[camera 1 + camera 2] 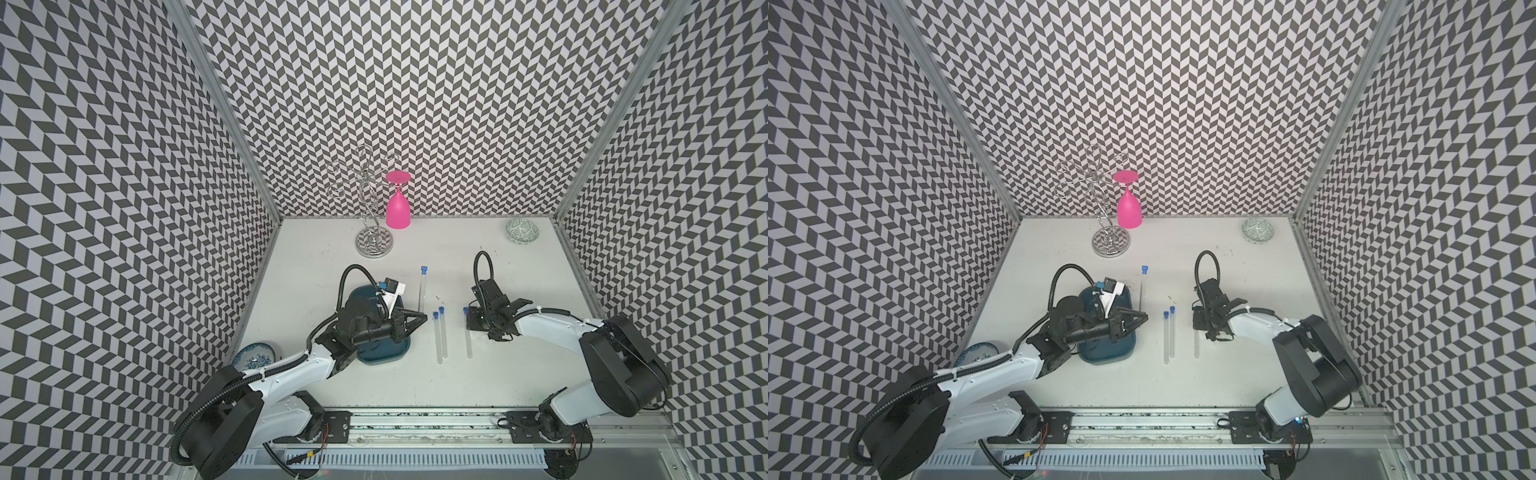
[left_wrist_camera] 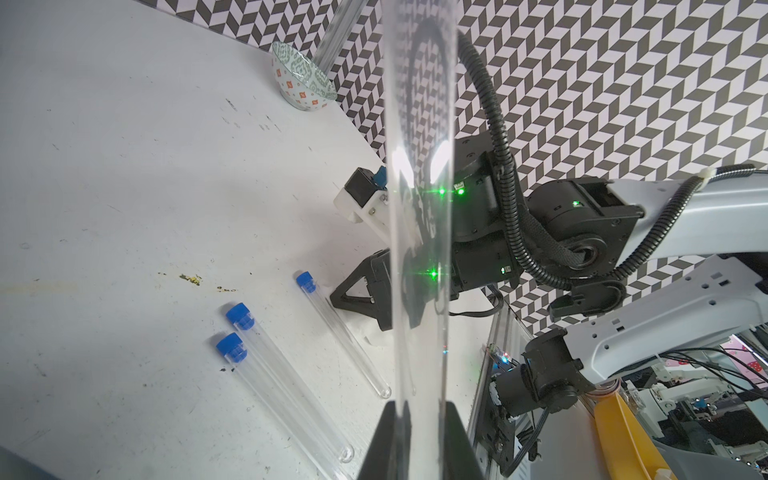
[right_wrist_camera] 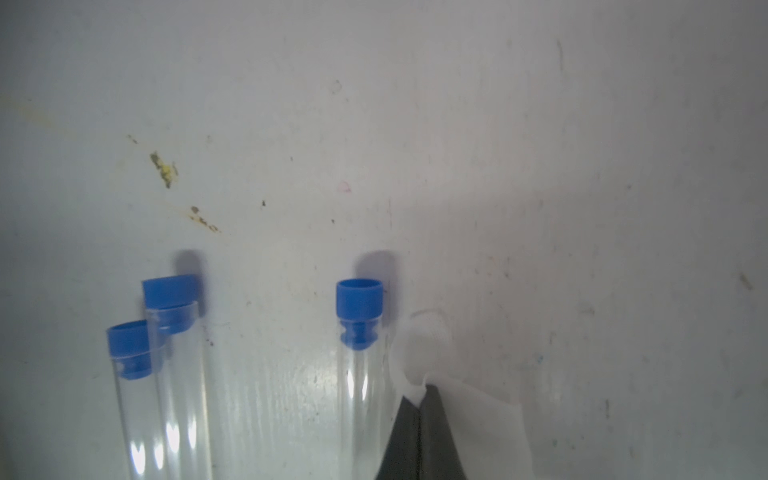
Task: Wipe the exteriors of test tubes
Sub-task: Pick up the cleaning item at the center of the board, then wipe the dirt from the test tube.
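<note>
The left claw [image 1: 422,318] is clamped tight on one long clear test tube with a blue cap [image 1: 423,291], gripped near its round end. The held tube is off the table with its cap toward the far wall, just right of the dark teal plastic tray [image 1: 386,353]. The right claw [image 3: 420,401] is down at the white tabletop [image 1: 519,282], jaws pressed together on a pinch of crumpled white tissue [image 3: 478,411]. Three more capped clear tubes lie flat mid-table: a side-by-side pair [image 1: 440,338] and a single tube [image 1: 468,336] just beside the tissue.

The step in hand, I'd say, is getting the tissue up to the held tube.
- **Lift:** go straight up first. The single tube lies right by the tissue and would likely roll if dragged.
- **Grip:** only a corner looks pinched, so travel slowly or the tissue may slip out.
- **Wipe:** meet the held tube close to the left claw, where it should flex least, then stroke out toward the cap.
- **Coverage:** hold firm with the left claw and turn the tube between strokes so all sides get wiped.
</note>
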Controlling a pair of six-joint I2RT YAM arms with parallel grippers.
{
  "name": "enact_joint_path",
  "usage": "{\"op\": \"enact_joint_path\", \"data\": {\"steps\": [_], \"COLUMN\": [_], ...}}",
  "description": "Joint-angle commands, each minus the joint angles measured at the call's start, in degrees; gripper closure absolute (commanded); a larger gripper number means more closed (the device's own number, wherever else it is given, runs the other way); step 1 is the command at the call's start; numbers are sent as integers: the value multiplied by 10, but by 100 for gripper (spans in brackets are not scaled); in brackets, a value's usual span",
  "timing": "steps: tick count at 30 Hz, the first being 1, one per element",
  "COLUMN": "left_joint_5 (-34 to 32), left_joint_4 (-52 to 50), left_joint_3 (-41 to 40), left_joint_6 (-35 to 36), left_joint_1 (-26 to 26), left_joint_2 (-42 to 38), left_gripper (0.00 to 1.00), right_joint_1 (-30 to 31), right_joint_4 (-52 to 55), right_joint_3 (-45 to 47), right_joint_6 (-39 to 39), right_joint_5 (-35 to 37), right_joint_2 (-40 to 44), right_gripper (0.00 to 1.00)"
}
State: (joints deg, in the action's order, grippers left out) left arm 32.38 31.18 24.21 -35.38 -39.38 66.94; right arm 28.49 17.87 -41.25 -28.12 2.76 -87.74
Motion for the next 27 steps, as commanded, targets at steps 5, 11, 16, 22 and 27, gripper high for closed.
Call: {"op": "enact_joint_path", "data": {"steps": [5, 11, 16, 22, 27], "left_joint_5": [-5, -4, -3, -3, -3], "left_joint_4": [0, 0, 0, 2, 6], "left_joint_3": [-8, -5, -3, -2, -3], "left_joint_6": [9, 10, 10, 9, 7], "left_joint_1": [-3, -3, -3, -3, -4], "left_joint_2": [-8, -2, 0, -1, 1], "left_gripper": [95, 95, 95, 95, 95], "right_joint_1": [-3, -40, -86, -92, -103], "right_joint_4": [48, 51, -58, 37, -93], "right_joint_3": [-41, -85, -54, -55, -20], "right_joint_6": [8, 17, -9, 5, 3], "right_joint_5": [4, -123, -357, -188, -498], "right_joint_2": [42, 146, 212, 217, 230], "right_gripper": [100, 100, 100, 100, 100]}}
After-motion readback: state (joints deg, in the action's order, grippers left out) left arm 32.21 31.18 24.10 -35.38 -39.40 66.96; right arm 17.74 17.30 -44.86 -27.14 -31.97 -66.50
